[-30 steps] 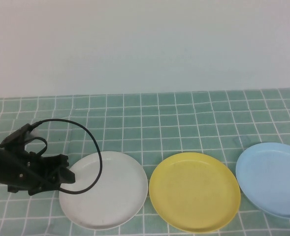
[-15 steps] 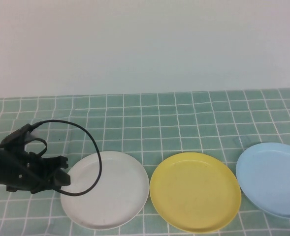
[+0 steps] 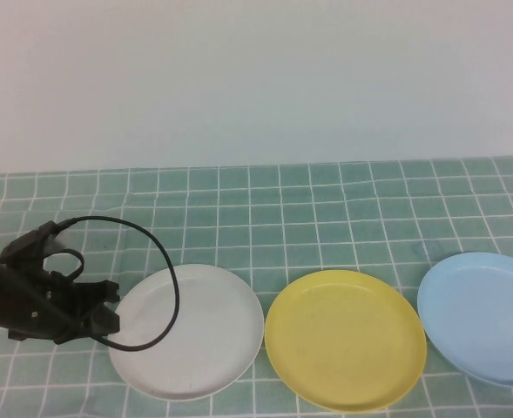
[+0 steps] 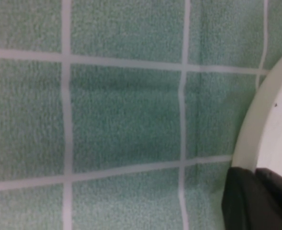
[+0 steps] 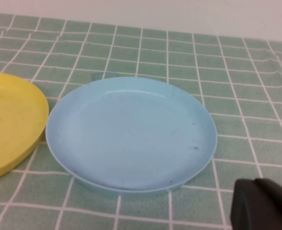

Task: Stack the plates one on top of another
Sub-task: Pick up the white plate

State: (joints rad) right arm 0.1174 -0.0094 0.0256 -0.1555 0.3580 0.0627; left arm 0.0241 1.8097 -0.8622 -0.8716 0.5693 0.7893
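From the high view, 3 plates lie in a row along the near edge of the table [image 3: 343, 196], which is covered by a green cloth with a white grid. The white plate [image 3: 191, 331] sits toward the table's left side, the yellow plate [image 3: 345, 338] is at the middle just beside it, and the light blue plate [image 3: 482, 315] is toward the right edge, its rim close to the yellow one; none is stacked on another. The left pincer [image 3: 108, 306] is low at the left rim of the white plate, its jaws closed on that rim, with a black cable [image 3: 156, 252] looping from the arm over the plate. The right pincer is outside this view. In the left wrist view, the green cloth fills most of the picture, the curved white plate rim [image 4: 260, 120] runs along one side, and a dark finger [image 4: 251, 201] of the left pincer lies against that rim. In the right wrist view, the light blue plate [image 5: 131, 132] rests flat on the cloth with the yellow plate's edge [image 5: 11, 124] next to it, apart by a narrow gap, and a dark part of the right pincer [image 5: 263, 203] shows in a corner, clear of both plates, closed and holding nothing.
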